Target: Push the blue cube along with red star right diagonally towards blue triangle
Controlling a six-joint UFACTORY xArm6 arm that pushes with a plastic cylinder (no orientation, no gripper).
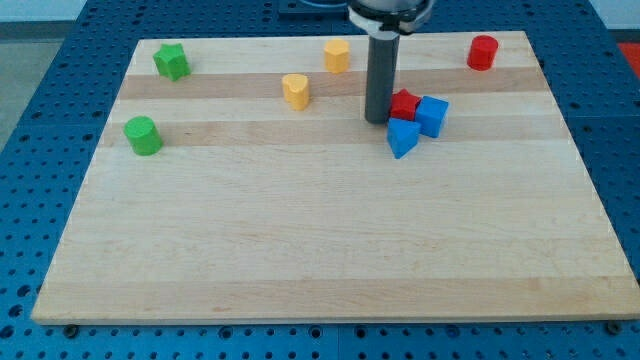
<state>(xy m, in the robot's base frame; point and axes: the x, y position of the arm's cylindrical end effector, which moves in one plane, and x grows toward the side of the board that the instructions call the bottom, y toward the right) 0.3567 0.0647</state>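
The red star (404,104), the blue cube (433,115) and the blue triangle (401,137) sit bunched together right of the board's middle, near the view's top. The cube is to the right of the star. The triangle lies just below them, touching both or nearly so. My tip (377,120) is at the end of the dark rod, right against the red star's left side and up-left of the triangle.
A yellow block (295,90) and another yellow block (337,55) lie left of the rod. A red cylinder (483,51) is at top right. A green star (171,61) and a green cylinder (142,135) are at the left on the wooden board (320,250).
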